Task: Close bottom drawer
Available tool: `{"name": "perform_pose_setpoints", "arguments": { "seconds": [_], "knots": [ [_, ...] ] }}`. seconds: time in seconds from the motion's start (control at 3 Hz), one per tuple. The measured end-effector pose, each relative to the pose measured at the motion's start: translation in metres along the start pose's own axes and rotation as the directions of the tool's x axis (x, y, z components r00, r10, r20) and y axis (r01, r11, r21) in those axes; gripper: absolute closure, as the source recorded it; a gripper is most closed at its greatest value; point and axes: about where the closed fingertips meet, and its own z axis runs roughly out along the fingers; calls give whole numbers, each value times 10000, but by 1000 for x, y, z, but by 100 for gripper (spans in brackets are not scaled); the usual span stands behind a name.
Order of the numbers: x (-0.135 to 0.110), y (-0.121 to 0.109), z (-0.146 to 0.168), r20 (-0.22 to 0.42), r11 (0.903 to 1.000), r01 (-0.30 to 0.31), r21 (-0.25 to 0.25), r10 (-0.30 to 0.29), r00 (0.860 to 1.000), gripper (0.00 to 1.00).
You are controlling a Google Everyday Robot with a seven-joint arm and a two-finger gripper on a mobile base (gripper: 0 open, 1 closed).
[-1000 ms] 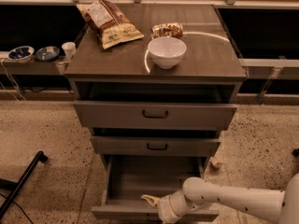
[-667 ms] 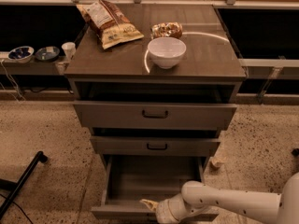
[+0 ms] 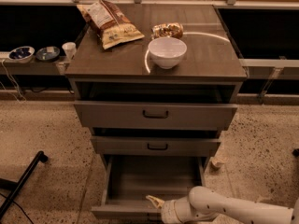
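Arm extended low from the right; gripper met the open bottom drawer at its front edge; gripper open and empty.

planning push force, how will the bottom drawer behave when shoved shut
The bottom drawer shows no contents, so it is probably light. Its wooden box seems stiff. The gripper sits near its front's middle, so skewing seems unlikely.

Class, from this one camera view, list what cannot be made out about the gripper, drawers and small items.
The gripper, at the front edge of the bottom drawer: its contact is hidden by its own wrist.
The bottom drawer's front panel and handle: mostly cut off by the picture's lower edge.
The top drawer: inside shadowed under the cabinet top.
The blue dish on the left shelf: contents too small.
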Motion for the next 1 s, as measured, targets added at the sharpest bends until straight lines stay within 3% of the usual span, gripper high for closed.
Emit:
{"name": "perform_pose_setpoints", "arguments": {
  "seconds": [0.33, 0.67, 1.0],
  "knots": [
    [22, -13, -6, 24, 9941, -137, 1074, 136, 9999, 0],
    [50, -22, 1, -162, 9834, -321, 1787, 355, 9992, 4],
    [69, -30, 11, -461, 9766, -344, 2122, 452, 9979, 4]
  ]
}}
